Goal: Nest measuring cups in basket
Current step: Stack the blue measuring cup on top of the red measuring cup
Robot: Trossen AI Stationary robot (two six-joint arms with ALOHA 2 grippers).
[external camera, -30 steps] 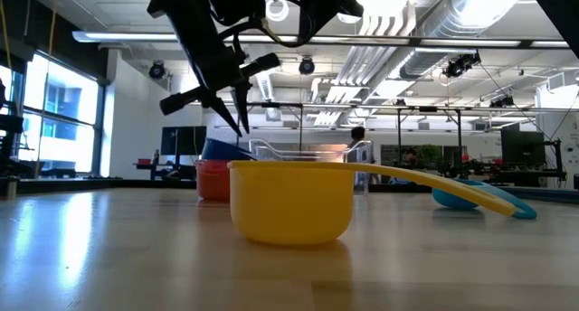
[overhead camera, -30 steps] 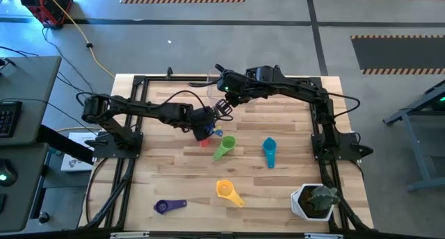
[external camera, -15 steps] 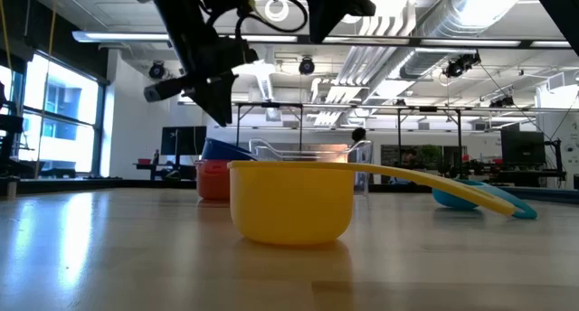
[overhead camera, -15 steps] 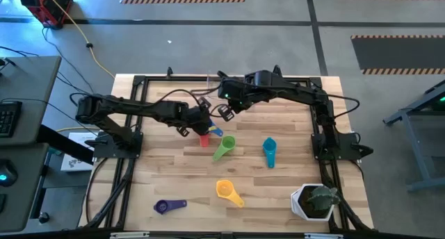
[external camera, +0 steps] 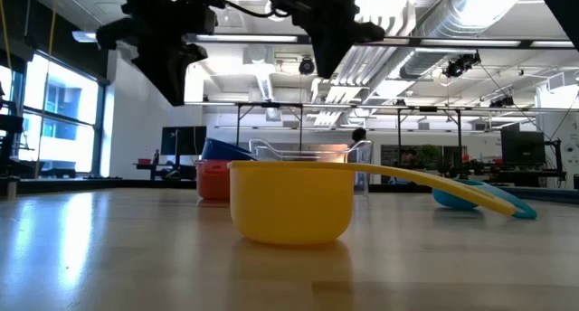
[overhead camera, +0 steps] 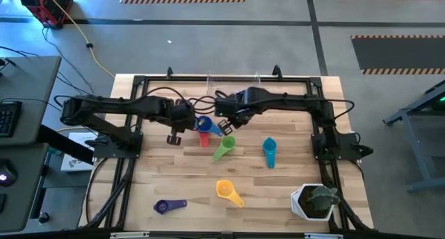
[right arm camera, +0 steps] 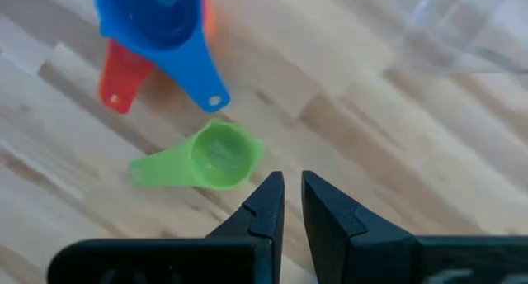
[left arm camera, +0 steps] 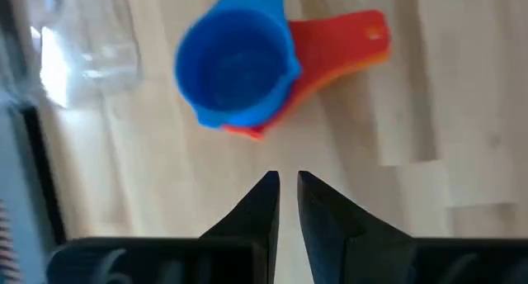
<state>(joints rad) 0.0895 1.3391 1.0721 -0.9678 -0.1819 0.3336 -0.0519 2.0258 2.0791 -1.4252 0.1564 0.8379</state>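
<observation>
A blue cup (left arm camera: 238,73) sits nested in a red cup (left arm camera: 346,38) with an orange one (left arm camera: 378,58) under it; the stack stands on the table (overhead camera: 204,125). Green (overhead camera: 224,147), teal (overhead camera: 269,150), yellow (overhead camera: 228,191) and purple (overhead camera: 169,205) cups lie apart on the wood. The clear basket (overhead camera: 235,83) stands at the far edge. My left gripper (left arm camera: 285,185) hovers shut, pointing down, just left of the stack (overhead camera: 179,126). My right gripper (right arm camera: 290,185) hovers shut between the stack and the green cup (right arm camera: 216,158), raised (external camera: 327,62).
A white plant pot (overhead camera: 314,201) stands at the near right corner. The yellow cup (external camera: 291,201) fills the low view's middle, with the teal cup (external camera: 470,198) behind it to the right. Bare wood lies near the table's near left part.
My left gripper has drawn away from the cup stack toward the table's left edge and risen, leaving the blue cup seated in the red one. My right gripper has come from beside the basket toward the near edge, stopping close to the stack and the green cup.
</observation>
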